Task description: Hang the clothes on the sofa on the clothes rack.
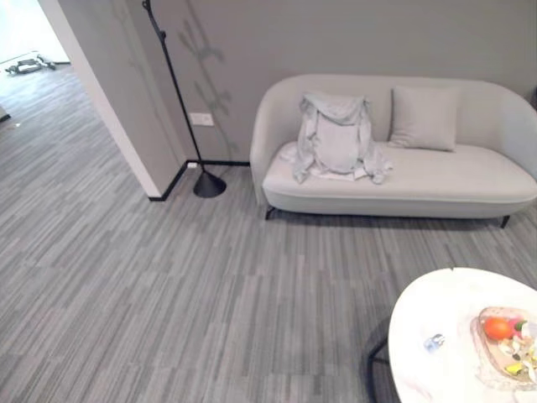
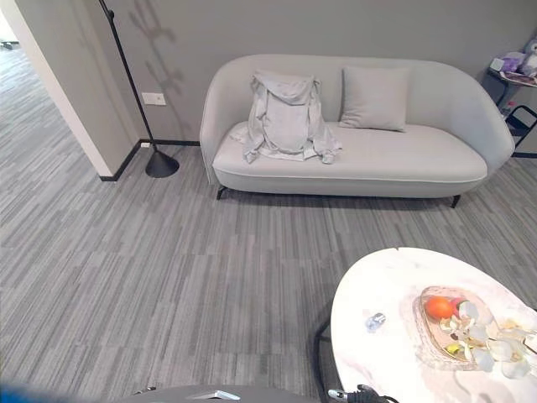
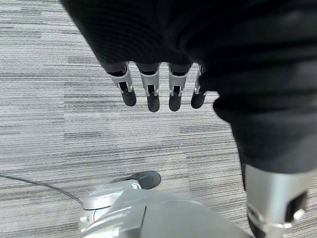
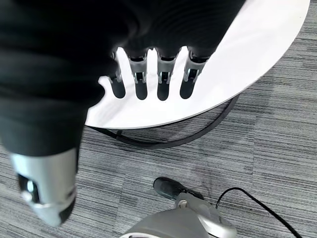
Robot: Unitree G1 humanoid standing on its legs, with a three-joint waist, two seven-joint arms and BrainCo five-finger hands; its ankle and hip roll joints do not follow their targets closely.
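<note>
A pale grey garment (image 1: 337, 138) is draped over the backrest and seat at the left end of a light grey sofa (image 1: 470, 180) against the far wall. A black clothes rack (image 1: 180, 101) with a round base stands on the floor to the sofa's left, by the wall corner. My left hand (image 3: 151, 89) hangs over the carpet with straight fingers and holds nothing. My right hand (image 4: 148, 82) hangs beside the round white table's edge (image 4: 257, 64), fingers straight and empty. Both hands are far from the garment.
A round white table (image 2: 377, 353) stands near me on the right, bearing a tray of fruit (image 2: 457, 323) and a small bottle (image 2: 374, 321). A grey cushion (image 1: 424, 117) leans on the sofa back. A wall corner (image 1: 126, 126) juts out on the left. Striped grey carpet lies between me and the sofa.
</note>
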